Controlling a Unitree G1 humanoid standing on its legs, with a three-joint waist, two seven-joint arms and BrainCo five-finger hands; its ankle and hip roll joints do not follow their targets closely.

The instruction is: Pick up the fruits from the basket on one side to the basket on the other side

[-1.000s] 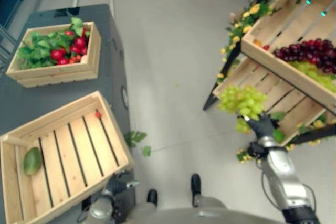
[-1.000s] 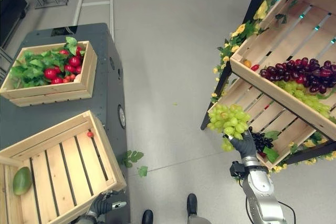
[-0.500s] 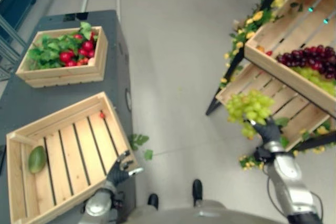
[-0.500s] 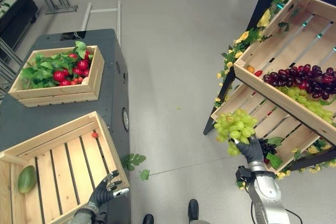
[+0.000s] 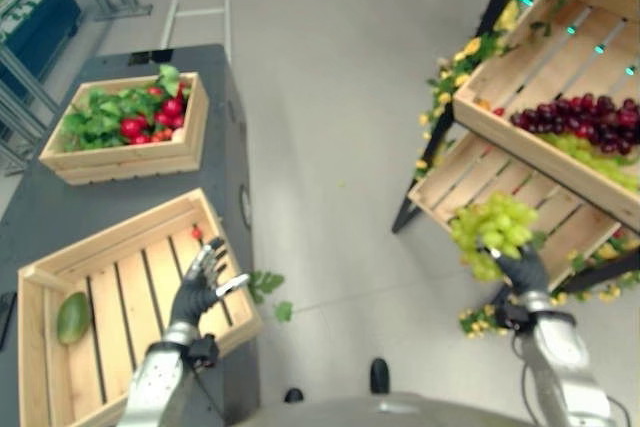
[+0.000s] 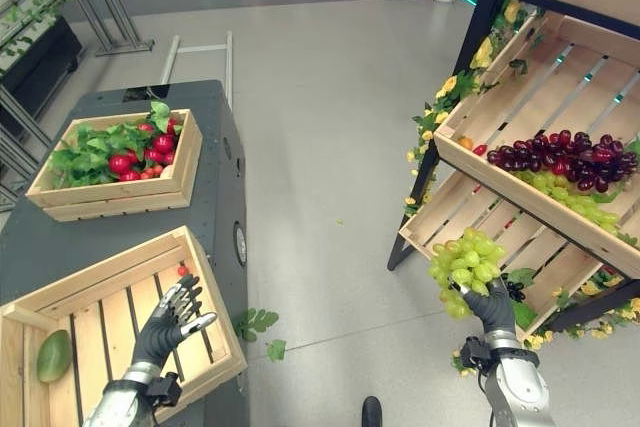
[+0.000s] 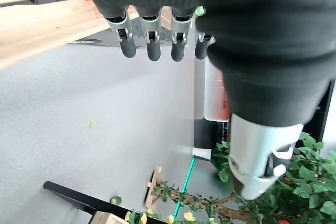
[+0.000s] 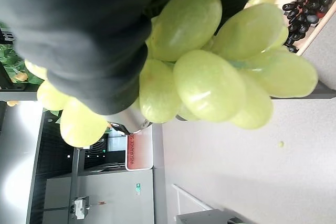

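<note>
My left hand has risen over the slatted wooden crate on the dark surface, fingers spread, holding nothing. My right hand still grips the glossy round green grapes beside the shelf.

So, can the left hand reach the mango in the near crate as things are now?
Probably yes. The left hand is open above the near crate, which has no lid. The mango lies alone at the crate's far left end with nothing over it, though the arm would need to swing left.
</note>
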